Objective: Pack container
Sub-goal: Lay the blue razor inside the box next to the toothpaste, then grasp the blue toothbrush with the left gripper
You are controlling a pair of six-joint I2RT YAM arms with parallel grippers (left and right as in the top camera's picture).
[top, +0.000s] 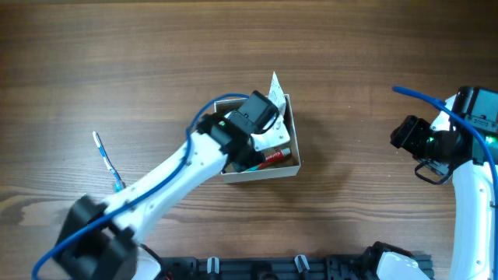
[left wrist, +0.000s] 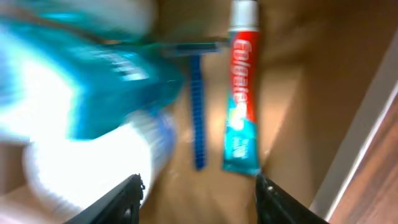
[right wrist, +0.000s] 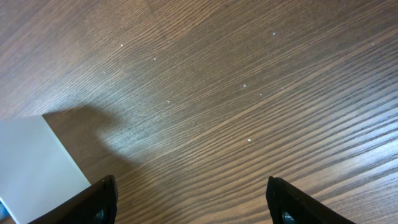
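Observation:
The container (top: 261,173), a square shallow box with white walls and a tan inside, stands mid-table. My left gripper (top: 258,117) hangs over it, open and empty. In the left wrist view its fingers (left wrist: 202,199) spread above the box floor (left wrist: 286,93). There lie a red, white and teal toothpaste tube (left wrist: 242,93), a blue razor (left wrist: 198,106), a blurred teal and white pack (left wrist: 93,81) and a white round thing (left wrist: 81,168). My right gripper (top: 408,134) is open and empty, far to the right above bare wood (right wrist: 189,199).
A blue toothbrush (top: 106,161) lies on the table at the left, next to the left arm. A white paper flap (top: 275,87) sticks up at the box's far corner. A flat white surface (right wrist: 34,165) shows at the lower left of the right wrist view.

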